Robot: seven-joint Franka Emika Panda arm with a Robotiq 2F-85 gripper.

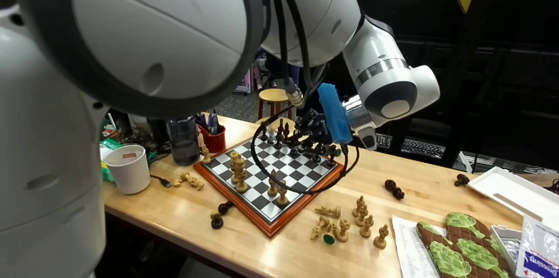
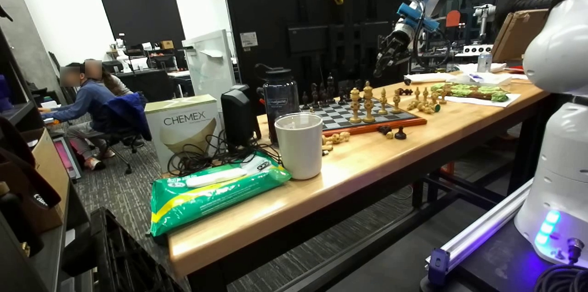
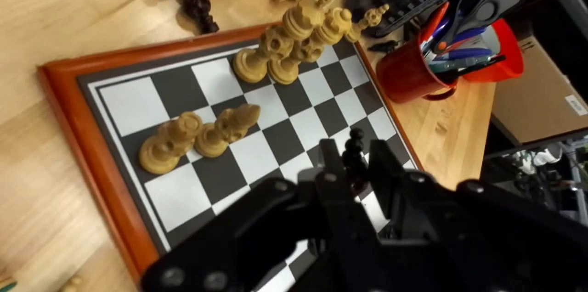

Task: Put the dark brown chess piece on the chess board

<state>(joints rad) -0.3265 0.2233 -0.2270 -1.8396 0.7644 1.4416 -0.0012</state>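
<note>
Nearest first, in an exterior view: a green packet (image 2: pixel 220 188) lies at the table's (image 2: pixel 358 168) end, with a white cup (image 2: pixel 298 147) just beside it and a dark bottle (image 2: pixel 279 101) behind. Two loose dark pieces (image 2: pixel 400 133), one upright, one on its side, sit in front of the board (image 2: pixel 390 127). Pale pieces (image 2: pixel 367 106) occupy its near squares, dark pieces (image 2: pixel 330 86) its far side.

Visibility: cup and bottle mask part of the board there. In an exterior view the arm (image 1: pixel 161 24) fills the upper left, cut off, and the gripper (image 3: pixel 353 145) overlaps the dark pieces. In the wrist view the fingers (image 3: pixel 330 191) hide some of the dark brown piece (image 3: pixel 354 156); kind undetermined.

Gripper: clenched on the dark brown piece, one knobbed end projecting past the fingertips, raised above the board.
</note>
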